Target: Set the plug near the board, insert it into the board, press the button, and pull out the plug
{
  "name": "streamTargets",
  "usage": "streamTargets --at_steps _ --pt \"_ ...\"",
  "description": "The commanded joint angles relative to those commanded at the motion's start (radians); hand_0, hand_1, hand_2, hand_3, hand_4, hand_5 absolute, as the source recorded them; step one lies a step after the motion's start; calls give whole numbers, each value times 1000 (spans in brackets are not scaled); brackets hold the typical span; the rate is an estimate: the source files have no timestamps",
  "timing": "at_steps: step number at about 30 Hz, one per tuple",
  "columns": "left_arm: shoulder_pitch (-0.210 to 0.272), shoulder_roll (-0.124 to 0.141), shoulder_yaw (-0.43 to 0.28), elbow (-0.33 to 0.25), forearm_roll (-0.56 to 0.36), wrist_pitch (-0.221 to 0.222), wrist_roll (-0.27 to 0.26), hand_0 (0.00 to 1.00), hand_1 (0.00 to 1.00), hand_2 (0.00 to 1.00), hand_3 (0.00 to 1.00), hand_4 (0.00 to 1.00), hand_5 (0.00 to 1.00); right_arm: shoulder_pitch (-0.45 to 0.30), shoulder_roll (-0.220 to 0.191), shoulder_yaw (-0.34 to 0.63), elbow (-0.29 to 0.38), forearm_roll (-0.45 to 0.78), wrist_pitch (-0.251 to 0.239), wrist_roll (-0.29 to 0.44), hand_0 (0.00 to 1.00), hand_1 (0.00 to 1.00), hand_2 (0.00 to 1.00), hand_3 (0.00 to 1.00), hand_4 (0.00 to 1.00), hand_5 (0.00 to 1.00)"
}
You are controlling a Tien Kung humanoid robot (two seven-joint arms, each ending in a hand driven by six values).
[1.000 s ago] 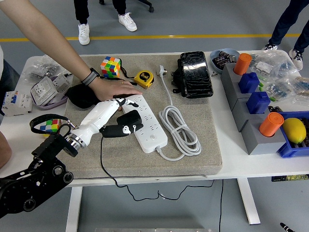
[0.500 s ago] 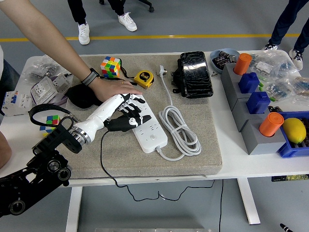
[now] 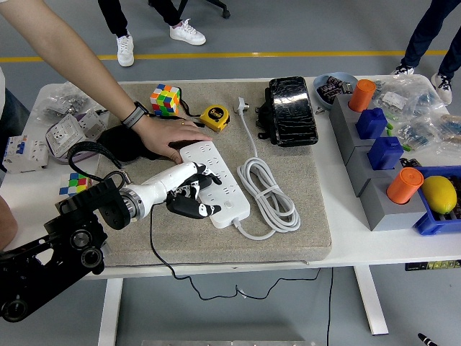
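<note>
Since a second ago my left hand (image 3: pixel 189 194) has swung down and in, so it now sits against the near-left side of the white power strip (image 3: pixel 216 182) instead of up by its far end. The fingers are curled around the black plug (image 3: pixel 193 207), which is pressed up against the strip's long left edge, roughly at 8 o'clock from the strip's middle. I can't tell if the prongs are actually in a socket. The plug's thin black cord (image 3: pixel 160 249) trails off toward 6 o'clock and drops over the front of the worktop (image 3: pixel 360 241).

A person's hand (image 3: pixel 167 137) lies flat on the far-left end of the strip, holding it down on the grey mat (image 3: pixel 288 238), same as before. The strip's own white cable (image 3: pixel 268 194) is coiled just to its right at 3 o'clock.

At 12 o'clock from the strip there's a yellow tape measure (image 3: pixel 214 117), with a colour cube (image 3: pixel 165 99) to its left and a black pouch (image 3: pixel 292 112) to its right. My right hand isn't in the shot.
</note>
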Motion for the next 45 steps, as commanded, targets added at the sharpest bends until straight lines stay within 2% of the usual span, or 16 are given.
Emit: streamTargets --at_steps 1,2,13,14,22,30,37,45 --pt "-4 -1 6 3 -3 -4 1 67 89 154 819 576 2 1 -1 0 0 0 0 0 569 641 615 545 947 511" --pt "-8 -2 12 7 -5 -6 0 63 87 148 847 674 2 1 -1 -1 0 1 0 0 569 641 616 545 947 512" --pt "-53 -19 76 49 -43 -43 19 60 86 146 854 690 2 5 -5 -13 1 3 1 0 569 641 616 545 948 512" --pt "-57 -20 82 52 -48 -48 21 60 89 148 850 742 2 5 -5 -14 1 4 1 0 569 641 615 545 947 512" --pt "-90 -33 127 95 -61 -49 21 59 89 149 846 744 2 7 -7 -16 1 4 1 0 569 641 616 546 947 512" --pt "-100 -48 157 134 -57 -40 16 57 89 148 843 747 2 3 -5 -15 1 4 1 1 570 641 615 545 947 511" --pt "-106 -60 160 164 -32 -33 18 57 92 151 840 751 2 4 -5 -12 2 2 0 1 570 641 615 545 947 509" --pt "-107 -60 160 181 -13 -35 27 56 93 153 832 758 2 2 -4 -4 3 -3 1 1 569 641 615 545 947 510"
